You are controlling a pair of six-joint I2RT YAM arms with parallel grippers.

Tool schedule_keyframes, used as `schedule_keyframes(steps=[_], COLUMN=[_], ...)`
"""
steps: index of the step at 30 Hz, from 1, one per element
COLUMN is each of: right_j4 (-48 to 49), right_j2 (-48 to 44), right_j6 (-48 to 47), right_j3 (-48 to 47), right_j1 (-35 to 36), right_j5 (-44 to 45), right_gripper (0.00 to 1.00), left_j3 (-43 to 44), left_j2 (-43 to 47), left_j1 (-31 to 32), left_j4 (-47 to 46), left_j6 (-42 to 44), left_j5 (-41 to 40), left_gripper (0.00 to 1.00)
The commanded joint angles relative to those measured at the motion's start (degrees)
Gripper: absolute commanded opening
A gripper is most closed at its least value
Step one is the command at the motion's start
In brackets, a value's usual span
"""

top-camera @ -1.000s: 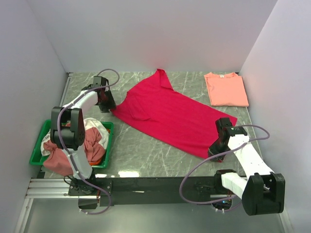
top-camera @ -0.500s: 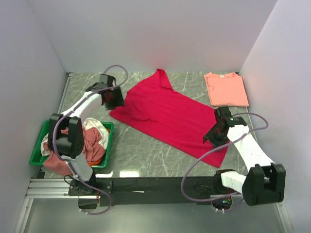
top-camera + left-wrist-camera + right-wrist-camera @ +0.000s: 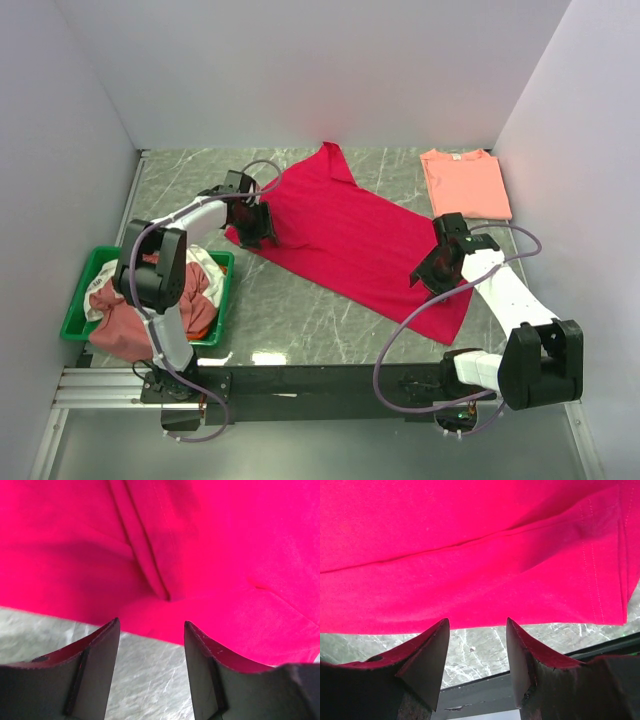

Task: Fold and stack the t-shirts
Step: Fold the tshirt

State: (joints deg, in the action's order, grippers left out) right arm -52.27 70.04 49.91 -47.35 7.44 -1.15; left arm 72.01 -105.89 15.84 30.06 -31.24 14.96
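Observation:
A crimson-red t-shirt [image 3: 350,235] lies spread out across the middle of the marble table, with a fold ridge [image 3: 145,555] near its left edge. My left gripper [image 3: 262,228] hovers at that left edge, open, with bare table showing between its fingers [image 3: 151,625]. My right gripper [image 3: 425,275] is over the shirt's lower right hem [image 3: 470,615], open and holding nothing [image 3: 477,622]. A salmon-pink t-shirt [image 3: 465,183] lies folded at the back right. More t-shirts, dusty rose [image 3: 120,325] and white [image 3: 205,265], are heaped in the tray.
The green plastic tray [image 3: 76,305] stands at the near left beside the left arm's base. White walls close in the table on three sides. The black rail [image 3: 320,380] runs along the near edge, on the near side of the right gripper.
The left gripper has swung right, from beside the shirt's left corner onto its edge. The right gripper has moved up and left, from the shirt's near corner. The shirt's near corner has shifted slightly.

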Motion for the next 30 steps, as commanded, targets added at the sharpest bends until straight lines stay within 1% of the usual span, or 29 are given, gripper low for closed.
schedule_keyframes(steps=[1,14,21,22,24,27,30], right_j4=[1.6,2.2,2.3,2.3,2.3,1.9,1.8], right_j2=[0.3,0.4,0.5,0.7,0.6,0.6,0.4], right_j6=[0.9,2.7,3.4,3.5,3.6,3.7,3.8], right_j3=[-0.6,0.1,0.2,0.1,0.2,0.1,0.2], right_j1=[0.7,2.3,3.1,3.2,3.5,3.6,3.7], right_j5=[-0.1,-0.3,-0.3,-0.3,-0.3,-0.1,0.0], right_gripper=[0.56,0.56,0.56,0.56,0.56,0.56,0.56], left_j3=[2.9,6.4,6.7,6.5,6.6,7.3,8.2], left_j2=[-2.1,-5.1,-6.5,-6.4,-6.6,-7.4,-7.8], left_j1=[0.1,0.2,0.2,0.2,0.2,0.3,0.4], left_j4=[-2.5,-3.3,-3.6,-4.1,-4.5,-4.4,-4.0], left_j6=[-1.3,-2.2,-2.2,-2.3,-2.5,-2.8,-2.9], left_j5=[3.1,5.3,5.6,6.0,6.0,6.6,6.7], left_gripper=[0.59,0.55,0.54,0.51,0.5,0.44,0.33])
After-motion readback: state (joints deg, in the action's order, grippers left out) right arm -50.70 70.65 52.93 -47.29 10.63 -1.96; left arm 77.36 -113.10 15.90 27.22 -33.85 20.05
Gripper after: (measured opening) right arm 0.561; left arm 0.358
